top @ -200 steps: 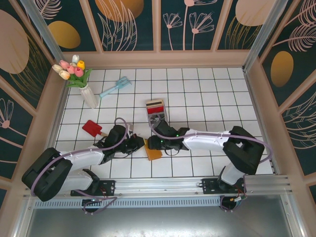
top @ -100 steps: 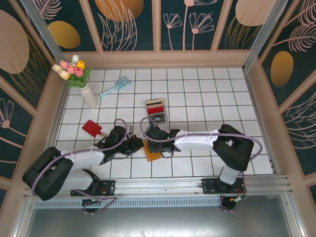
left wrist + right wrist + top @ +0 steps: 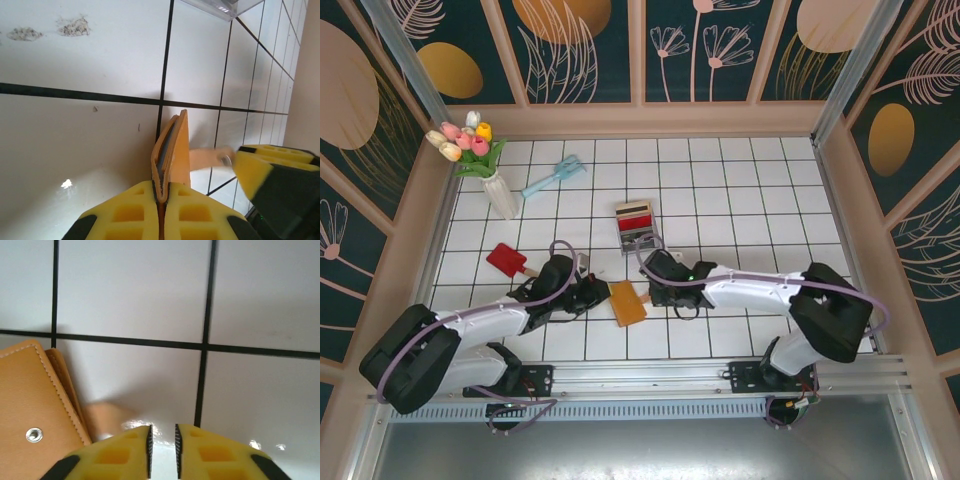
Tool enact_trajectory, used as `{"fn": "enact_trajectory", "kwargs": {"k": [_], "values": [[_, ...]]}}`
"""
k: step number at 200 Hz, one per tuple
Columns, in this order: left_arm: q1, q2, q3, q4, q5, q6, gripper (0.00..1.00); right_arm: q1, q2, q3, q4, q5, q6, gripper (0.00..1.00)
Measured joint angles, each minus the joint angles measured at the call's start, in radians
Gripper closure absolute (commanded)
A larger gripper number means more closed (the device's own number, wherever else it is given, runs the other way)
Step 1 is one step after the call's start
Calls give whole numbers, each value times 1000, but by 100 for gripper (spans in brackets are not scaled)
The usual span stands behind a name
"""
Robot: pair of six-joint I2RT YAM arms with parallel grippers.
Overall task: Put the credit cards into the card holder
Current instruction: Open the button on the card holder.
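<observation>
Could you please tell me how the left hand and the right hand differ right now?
The left hand is shut on an edge of the card holder; the right hand grips nothing. The left hand's jaws press together on the leather, while the right hand's jaws stand slightly apart over white tile beside the card holder. Both have yellow fingers and sit low by the card holder.

Overhead view from behind; both wrist views low, close on card holder (image 3: 628, 302)
</observation>
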Motion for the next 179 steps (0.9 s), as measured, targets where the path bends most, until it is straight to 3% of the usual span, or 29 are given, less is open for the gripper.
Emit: {"fn": "enact_trajectory", "kwargs": {"k": [14, 42, 89, 145, 170, 179], "values": [[1, 15, 5, -2, 1, 7, 100, -29, -34, -17, 13, -41, -3, 53], [1, 38, 12, -6, 2, 19, 100, -66, -65, -34, 62, -126, -21, 43], [1, 52, 23, -6, 8, 29, 100, -57, -42, -26, 125, -240, -75, 36], [1, 52, 24, -6, 9, 33, 100, -10, 104, 61, 113, -242, -120, 35], [1, 52, 24, -6, 9, 37, 100, -3, 132, 84, 85, -204, -128, 44], [1, 52, 24, -6, 9, 37, 100, -3, 135, 87, 73, -188, -135, 55]]}}
